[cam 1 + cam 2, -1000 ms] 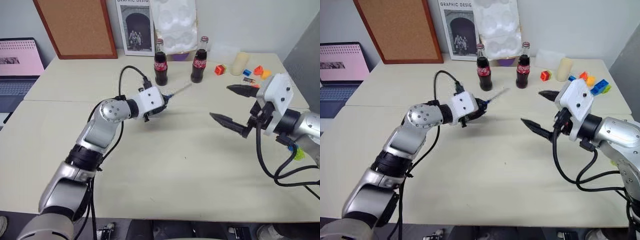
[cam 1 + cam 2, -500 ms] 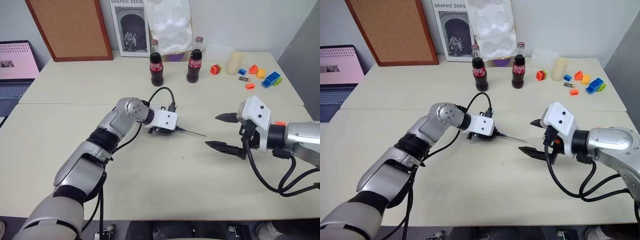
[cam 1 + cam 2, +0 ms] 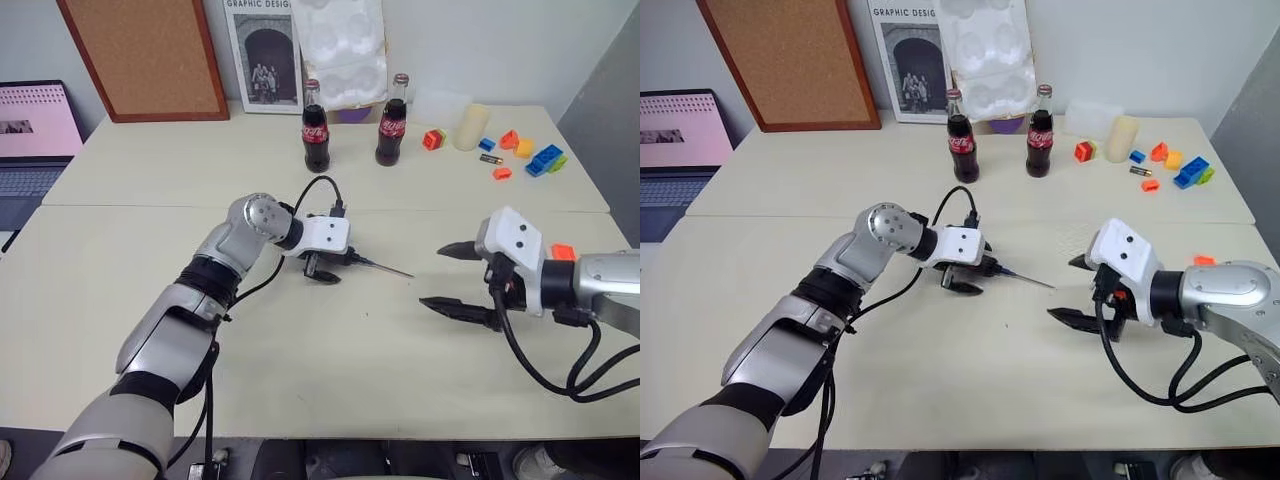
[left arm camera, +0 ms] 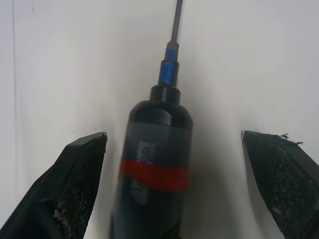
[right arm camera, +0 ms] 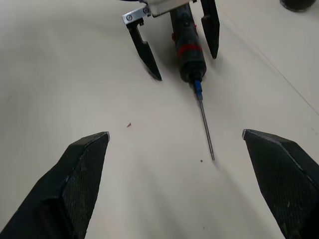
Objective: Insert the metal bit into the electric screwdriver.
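Note:
The electric screwdriver, black with a red band, lies on the cream table. It rests between the spread fingers of my left gripper, which is open and not touching it. The metal bit, a thin grey rod, sticks out of the blue collar at the screwdriver's nose and points toward my right side. In the left wrist view the screwdriver lies nearer the left finger. My right gripper hovers open just beyond the bit's tip, with nothing in it.
Two cola bottles stand at the back. Coloured blocks, a small battery and a cream cylinder sit at the back right. A laptop is at the far left.
My left gripper brought the screwdriver down to the table and opened, letting it go. My right gripper sank a little and stayed open. The camera view has barely shifted.

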Controlling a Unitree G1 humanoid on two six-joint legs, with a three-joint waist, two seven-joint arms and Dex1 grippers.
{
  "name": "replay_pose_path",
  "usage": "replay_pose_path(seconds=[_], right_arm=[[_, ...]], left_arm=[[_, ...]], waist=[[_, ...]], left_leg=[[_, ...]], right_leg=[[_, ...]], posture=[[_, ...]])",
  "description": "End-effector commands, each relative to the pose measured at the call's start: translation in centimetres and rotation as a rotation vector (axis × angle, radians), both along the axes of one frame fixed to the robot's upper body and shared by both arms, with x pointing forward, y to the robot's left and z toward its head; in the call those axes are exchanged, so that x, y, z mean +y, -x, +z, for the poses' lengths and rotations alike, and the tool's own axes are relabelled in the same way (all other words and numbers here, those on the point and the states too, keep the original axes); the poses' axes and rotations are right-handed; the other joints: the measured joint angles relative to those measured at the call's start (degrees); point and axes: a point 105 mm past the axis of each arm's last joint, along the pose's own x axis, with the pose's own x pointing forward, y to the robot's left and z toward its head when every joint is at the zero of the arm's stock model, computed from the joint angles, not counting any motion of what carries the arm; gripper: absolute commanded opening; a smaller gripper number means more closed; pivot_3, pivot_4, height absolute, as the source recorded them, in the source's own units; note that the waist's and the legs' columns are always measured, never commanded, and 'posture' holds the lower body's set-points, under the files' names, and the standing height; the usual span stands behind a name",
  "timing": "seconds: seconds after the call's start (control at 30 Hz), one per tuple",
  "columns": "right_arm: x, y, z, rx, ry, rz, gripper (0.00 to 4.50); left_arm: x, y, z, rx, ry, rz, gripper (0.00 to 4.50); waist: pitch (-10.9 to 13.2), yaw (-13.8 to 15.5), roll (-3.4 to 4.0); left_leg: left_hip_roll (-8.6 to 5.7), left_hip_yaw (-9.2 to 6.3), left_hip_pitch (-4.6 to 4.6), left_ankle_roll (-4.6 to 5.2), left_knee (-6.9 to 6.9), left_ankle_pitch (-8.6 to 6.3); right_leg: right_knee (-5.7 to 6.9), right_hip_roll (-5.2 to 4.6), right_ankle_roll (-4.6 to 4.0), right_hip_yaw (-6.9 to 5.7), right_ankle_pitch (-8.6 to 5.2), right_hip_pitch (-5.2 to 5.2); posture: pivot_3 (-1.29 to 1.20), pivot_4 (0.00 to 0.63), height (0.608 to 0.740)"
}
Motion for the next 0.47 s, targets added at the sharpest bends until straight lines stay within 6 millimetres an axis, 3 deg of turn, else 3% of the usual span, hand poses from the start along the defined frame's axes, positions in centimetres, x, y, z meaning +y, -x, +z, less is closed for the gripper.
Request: replay_pose_path(seconds=[0.03,0.1,0.3,0.4,0.47], right_arm=[[-1.1,0.1,1.3,-0.098,-0.003,-0.015,4.50],[-1.7,0.5,1.6,-0.139,-0.030,-0.002,4.50],[-4.1,1.9,1.1,-0.095,-0.016,0.023,4.50],[-5.3,1.8,1.8,-0.101,-0.020,0.012,4.50],[-6.0,1.8,2.2,-0.097,-0.026,0.013,4.50]], left_arm=[[4.3,-1.1,5.9,-0.062,0.240,0.214,4.46],[6.9,-0.2,7.1,-0.074,0.291,0.274,4.46],[14.1,5.7,5.1,0.006,0.241,0.427,4.46],[16.3,8.1,4.4,0.079,0.246,0.495,4.46],[16.7,8.6,4.3,0.104,0.298,0.537,4.46]], waist=[[0.01,-0.01,-0.01],[0.09,-0.48,-0.15],[0.07,-0.69,-0.10],[0.14,-0.41,-0.30],[0.17,-0.21,-0.34]], left_leg=[[0.00,0.00,-0.01,0.00,0.00,0.00],[0.03,0.00,-0.02,0.00,0.01,0.00],[0.04,-0.02,0.20,-0.04,0.02,0.02],[0.10,0.00,0.24,-0.05,0.08,0.02],[0.09,0.02,0.24,-0.10,0.14,0.05]], right_leg=[[0.03,0.00,0.00,0.00,0.00,-0.03],[0.18,0.01,0.00,0.01,0.00,-0.09],[0.68,-0.03,-0.04,-0.09,-0.21,-0.04],[0.66,-0.03,-0.05,-0.11,-0.22,0.01],[0.68,-0.03,-0.03,-0.10,-0.22,0.02]], posture=[[0.00,0.150,0.740],[0.00,0.150,0.740],[0.00,0.150,0.740],[0.00,0.150,0.740],[0.00,0.150,0.740]])
